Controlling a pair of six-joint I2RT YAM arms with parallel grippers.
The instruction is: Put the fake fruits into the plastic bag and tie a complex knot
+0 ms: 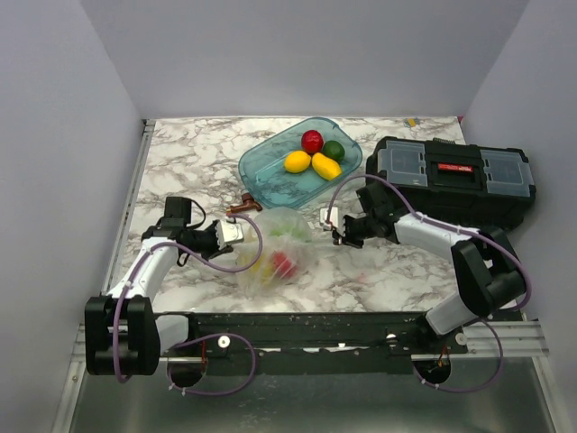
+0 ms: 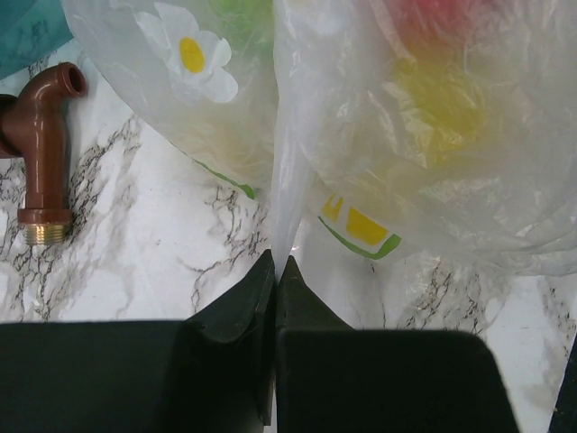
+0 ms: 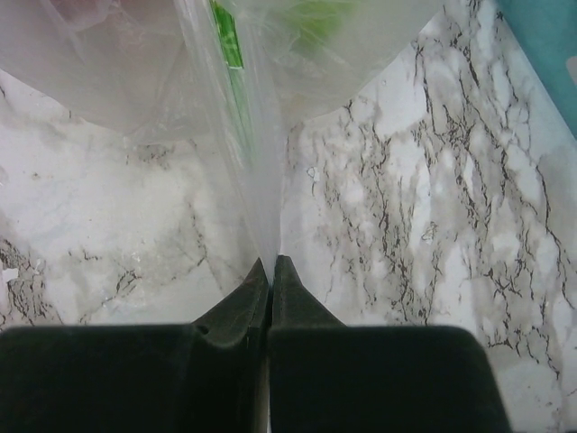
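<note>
The plastic bag [image 1: 277, 245] lies mid-table with red, yellow and green fake fruits [image 1: 281, 263] showing through its film. My left gripper [image 1: 233, 234] is shut on the bag's left edge; the left wrist view shows the film [image 2: 287, 194] pinched between its fingertips. My right gripper [image 1: 338, 231] is shut on the bag's right edge, the film [image 3: 254, 171] running into its closed tips. A red fruit [image 1: 312, 141], a green one [image 1: 334, 150] and two yellow lemons [image 1: 311, 163] lie in the teal tub [image 1: 266, 167]. No knot shows.
A brown pipe elbow with a brass end [image 1: 243, 206] lies just left of the bag, and shows in the left wrist view [image 2: 42, 149]. A black toolbox [image 1: 455, 178] stands at the right. White walls enclose the marble table [image 1: 198, 153].
</note>
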